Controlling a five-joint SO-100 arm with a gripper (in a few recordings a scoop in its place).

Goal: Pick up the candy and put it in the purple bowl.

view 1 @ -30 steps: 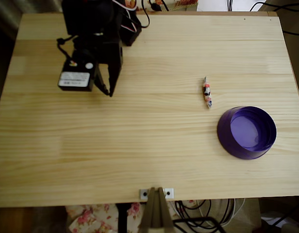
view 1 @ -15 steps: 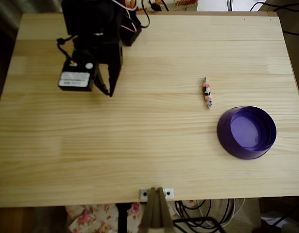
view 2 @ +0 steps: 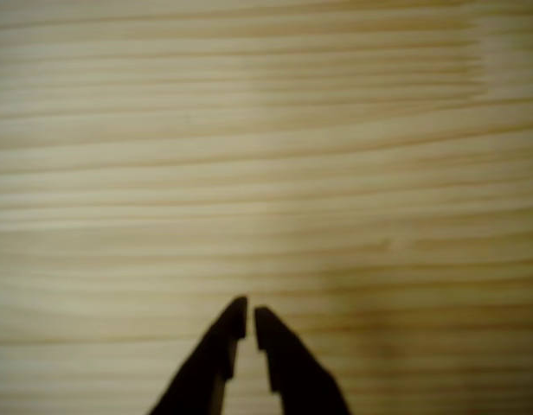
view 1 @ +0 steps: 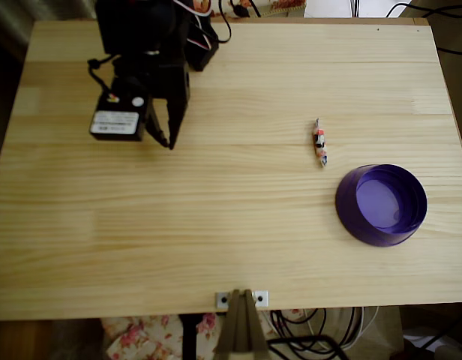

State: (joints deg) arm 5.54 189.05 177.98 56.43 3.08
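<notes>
Pale pine surface (view 1: 216, 225) under your arm: the gripper (view 1: 169, 141) sits at upper left in the overhead view, its fingers (view 2: 225, 346) nearly pressed together on nothing. Your candy (view 1: 319, 142) lies well apart to the right, near the purple bowl (view 1: 381, 204), not touching it.

Seen from above: pale pine-plank table (view 1: 231, 225) bearing three items. Black robot arm (view 1: 145, 52) at upper left, white label on its body; black two-finger gripper (view 1: 169, 141) pointing down-picture, tips close together over bare wood. Small slim white-wrapped candy (view 1: 319, 142) lying right of centre, well apart from gripper. Round glossy purple plastic bowl (view 1: 349, 217) near candy, lower right, not touching it.
</notes>
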